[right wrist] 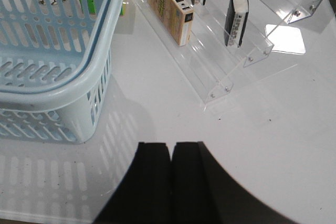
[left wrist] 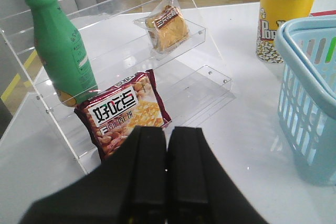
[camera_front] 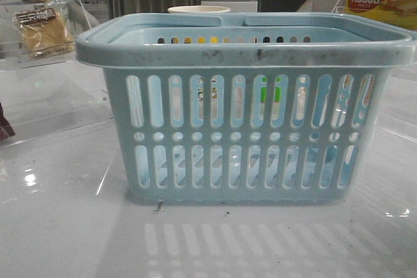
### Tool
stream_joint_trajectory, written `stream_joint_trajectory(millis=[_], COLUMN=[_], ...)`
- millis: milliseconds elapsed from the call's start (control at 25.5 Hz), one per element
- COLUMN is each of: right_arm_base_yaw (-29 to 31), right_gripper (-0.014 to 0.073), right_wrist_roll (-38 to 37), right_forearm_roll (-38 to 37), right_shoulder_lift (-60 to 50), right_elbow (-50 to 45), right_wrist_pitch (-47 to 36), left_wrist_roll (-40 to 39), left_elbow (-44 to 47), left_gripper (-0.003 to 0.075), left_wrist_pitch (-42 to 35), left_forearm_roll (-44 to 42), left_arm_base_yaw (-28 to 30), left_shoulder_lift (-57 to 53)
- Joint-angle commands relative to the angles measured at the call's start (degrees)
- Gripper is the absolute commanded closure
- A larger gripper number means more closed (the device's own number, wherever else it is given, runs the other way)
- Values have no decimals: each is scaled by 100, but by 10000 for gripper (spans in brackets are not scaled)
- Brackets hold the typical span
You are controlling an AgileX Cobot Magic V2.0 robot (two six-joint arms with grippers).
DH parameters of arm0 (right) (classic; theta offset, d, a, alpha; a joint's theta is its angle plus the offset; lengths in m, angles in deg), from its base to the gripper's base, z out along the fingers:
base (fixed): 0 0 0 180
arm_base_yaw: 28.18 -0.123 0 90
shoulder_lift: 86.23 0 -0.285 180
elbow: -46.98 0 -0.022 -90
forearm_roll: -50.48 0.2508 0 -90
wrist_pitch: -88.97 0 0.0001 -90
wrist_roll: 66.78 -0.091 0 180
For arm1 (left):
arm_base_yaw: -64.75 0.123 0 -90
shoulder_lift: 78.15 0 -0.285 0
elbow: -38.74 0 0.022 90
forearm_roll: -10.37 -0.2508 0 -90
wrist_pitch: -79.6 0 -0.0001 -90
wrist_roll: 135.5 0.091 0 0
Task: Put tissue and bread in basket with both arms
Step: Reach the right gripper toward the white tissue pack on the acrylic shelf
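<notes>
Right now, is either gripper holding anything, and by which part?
Nothing. Left gripper and right gripper are both shut and empty; the golden-brown bread in its clear plastic packet sits on the shelf.

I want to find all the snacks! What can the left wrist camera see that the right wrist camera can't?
Only the left wrist view shows the bread on a clear shelf, a green bottle, a red snack bag and a yellow popcorn cup.

Only the right wrist view shows a tan box on another clear stand.

Both show the basket and a shut hand: left hand, right hand.

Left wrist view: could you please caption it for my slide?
Shut left hand above the table, facing the bread on a clear shelf, basket alongside.
</notes>
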Motion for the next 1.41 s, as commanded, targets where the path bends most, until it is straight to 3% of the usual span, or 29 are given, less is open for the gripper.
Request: stream_joint_trajectory(millis=[0, 196, 352, 431, 901, 1371], right_arm_base_yaw=[31, 31, 31, 31, 31, 274], right_gripper=[524, 369, 166, 106, 73, 73], right_wrist_roll=[19, 19, 19, 19, -202, -612], right_forearm_roll=[-54, -54, -54, -54, -661, -1419], right_shoulder_lift=[72, 72, 72, 72, 409, 3348], right_elbow=[204, 204, 204, 204, 214, 1565], right_wrist_pitch=[-306, -301, -380, -393, -394, -392], left_wrist_roll=[-8, -8, -8, -8, -8, -8], left_elbow=[-129, -129, -129, -129, -129, -129], left_gripper=[606, 432, 251, 216, 214, 214], left_wrist_pitch=[-422, -410, -410, -410, -410, -410], left_forearm_roll=[127, 237, 330, 330, 330, 330], left_arm_base_yaw=[-11, -11, -11, -11, -11, -11], left_shoulder_lift=[104, 104, 104, 104, 104, 104])
